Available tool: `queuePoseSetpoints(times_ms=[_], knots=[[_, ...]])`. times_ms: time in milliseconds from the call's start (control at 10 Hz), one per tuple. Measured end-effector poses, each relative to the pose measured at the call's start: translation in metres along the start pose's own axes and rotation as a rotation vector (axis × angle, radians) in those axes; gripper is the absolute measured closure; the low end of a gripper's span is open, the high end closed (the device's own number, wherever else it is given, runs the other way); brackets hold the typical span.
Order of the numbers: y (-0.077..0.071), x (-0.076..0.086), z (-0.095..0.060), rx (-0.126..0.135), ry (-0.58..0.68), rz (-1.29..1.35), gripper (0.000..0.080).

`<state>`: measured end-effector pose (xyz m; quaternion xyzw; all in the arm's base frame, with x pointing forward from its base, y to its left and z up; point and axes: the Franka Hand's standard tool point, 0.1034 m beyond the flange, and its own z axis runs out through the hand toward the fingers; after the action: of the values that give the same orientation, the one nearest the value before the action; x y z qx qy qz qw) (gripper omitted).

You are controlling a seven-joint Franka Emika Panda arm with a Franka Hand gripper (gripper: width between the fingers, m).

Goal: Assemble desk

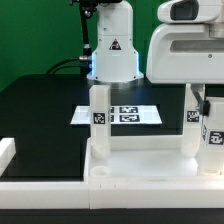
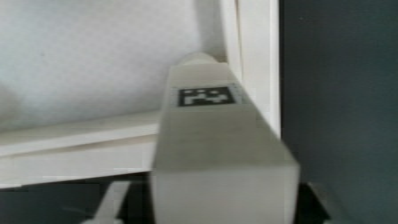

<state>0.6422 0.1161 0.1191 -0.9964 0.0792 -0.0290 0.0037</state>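
the jaws sit on either side of a leg, narrowed partway, and i cannot tell whether they press on it. on the wrist view this third leg (image 2: 222, 150) fills the middle, its tag (image 2: 205, 97) facing the camera, with the tabletop (image 2: 107, 135) and its rim behind it. from the exterior view's left, a low white wall (image 1: 6, 150) edges the black table (image 1: 40, 100). next the first leg (image 1: 99, 115) stands upright at the tabletop's corner on that side. behind it the marker board (image 1: 118, 113) lies flat, and the arm's base (image 1: 110, 45) rises further back. toward the exterior view's right the second leg (image 1: 193, 125) stands upright on the tabletop, and just beside it the third leg is upright under the gripper (image 1: 203, 100). i cannot tell whether its foot touches the tabletop.
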Motion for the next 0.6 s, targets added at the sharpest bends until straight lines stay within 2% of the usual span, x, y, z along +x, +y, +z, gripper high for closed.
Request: queuePoseSetpoints(times_ms=[200, 400, 500, 600], knots=[[0.002, 0.001, 0.0, 0.0, 0.004, 0.156, 0.0514], [0.01, 0.002, 0.001, 0.014, 0.047, 0.384, 0.0514], [0.012, 0.003, 0.002, 0.038, 0.037, 0.599, 0.0514], [0.015, 0.002, 0.003, 0.091, 0.017, 0.801, 0.0514]])
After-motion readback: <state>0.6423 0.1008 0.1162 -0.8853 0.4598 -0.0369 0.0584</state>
